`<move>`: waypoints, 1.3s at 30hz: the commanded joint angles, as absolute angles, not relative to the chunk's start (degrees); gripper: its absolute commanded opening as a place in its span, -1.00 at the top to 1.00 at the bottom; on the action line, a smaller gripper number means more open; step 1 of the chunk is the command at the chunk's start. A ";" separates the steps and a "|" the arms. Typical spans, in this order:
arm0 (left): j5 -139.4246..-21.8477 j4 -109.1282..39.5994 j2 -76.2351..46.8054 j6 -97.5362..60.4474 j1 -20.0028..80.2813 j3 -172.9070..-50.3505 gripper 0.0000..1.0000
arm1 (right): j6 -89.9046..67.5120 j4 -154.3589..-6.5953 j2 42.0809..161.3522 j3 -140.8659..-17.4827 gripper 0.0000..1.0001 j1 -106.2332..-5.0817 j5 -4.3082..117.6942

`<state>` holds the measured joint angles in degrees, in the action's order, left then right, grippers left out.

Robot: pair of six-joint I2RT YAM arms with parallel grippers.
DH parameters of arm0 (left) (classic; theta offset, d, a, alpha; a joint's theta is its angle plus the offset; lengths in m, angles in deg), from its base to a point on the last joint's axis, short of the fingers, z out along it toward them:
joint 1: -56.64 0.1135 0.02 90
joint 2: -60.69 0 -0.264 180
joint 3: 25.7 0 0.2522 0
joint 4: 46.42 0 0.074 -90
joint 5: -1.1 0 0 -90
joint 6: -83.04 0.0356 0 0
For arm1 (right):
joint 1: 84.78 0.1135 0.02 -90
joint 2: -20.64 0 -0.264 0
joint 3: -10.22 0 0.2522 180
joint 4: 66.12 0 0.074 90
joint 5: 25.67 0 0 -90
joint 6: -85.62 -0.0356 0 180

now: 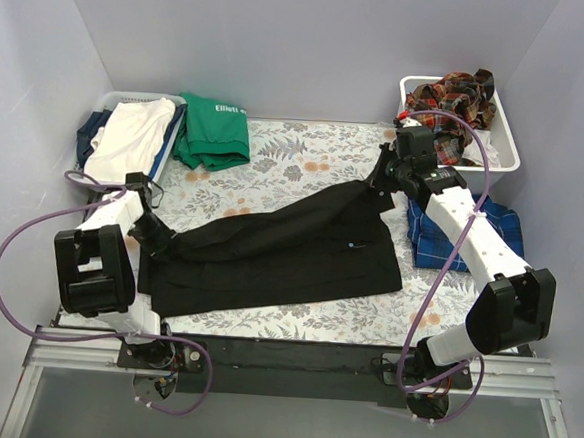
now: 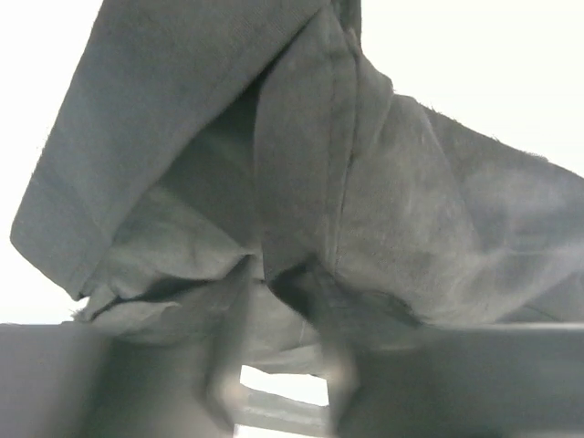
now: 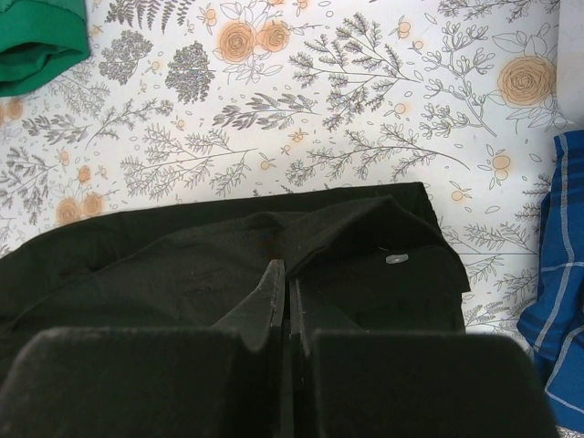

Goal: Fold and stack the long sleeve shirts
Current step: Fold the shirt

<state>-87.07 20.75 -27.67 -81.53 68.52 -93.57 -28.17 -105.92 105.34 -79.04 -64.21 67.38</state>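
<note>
The large black shirt (image 1: 290, 249) lies stretched across the floral table cover. My left gripper (image 1: 155, 238) is shut on its bunched left end, and the cloth (image 2: 365, 182) fills the left wrist view around the gripper (image 2: 274, 278). My right gripper (image 1: 380, 185) is shut on a raised fold at the shirt's far right corner; in the right wrist view the gripper (image 3: 285, 274) pinches the black shirt (image 3: 182, 265). A blue plaid shirt (image 1: 441, 239) lies at the right under my right arm and also shows in the right wrist view (image 3: 561, 274). Red-orange plaid shirts (image 1: 461, 101) lie in a basket.
A white basket (image 1: 508, 144) stands at the back right. A green top with white lettering (image 1: 213, 128) lies at the back left, and its edge shows in the right wrist view (image 3: 32, 46). A second basket (image 1: 130, 97) there holds white cloth (image 1: 127, 137). Walls close in on three sides.
</note>
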 commanded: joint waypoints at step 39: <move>-84.59 17.88 -31.51 -80.35 73.43 -100.19 0.25 | -19.59 -109.23 118.73 -84.24 -0.12 -68.17 52.73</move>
<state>-85.28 18.06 -34.57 -80.57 73.04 -98.44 -20.54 -107.76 120.75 -86.21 -68.60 54.14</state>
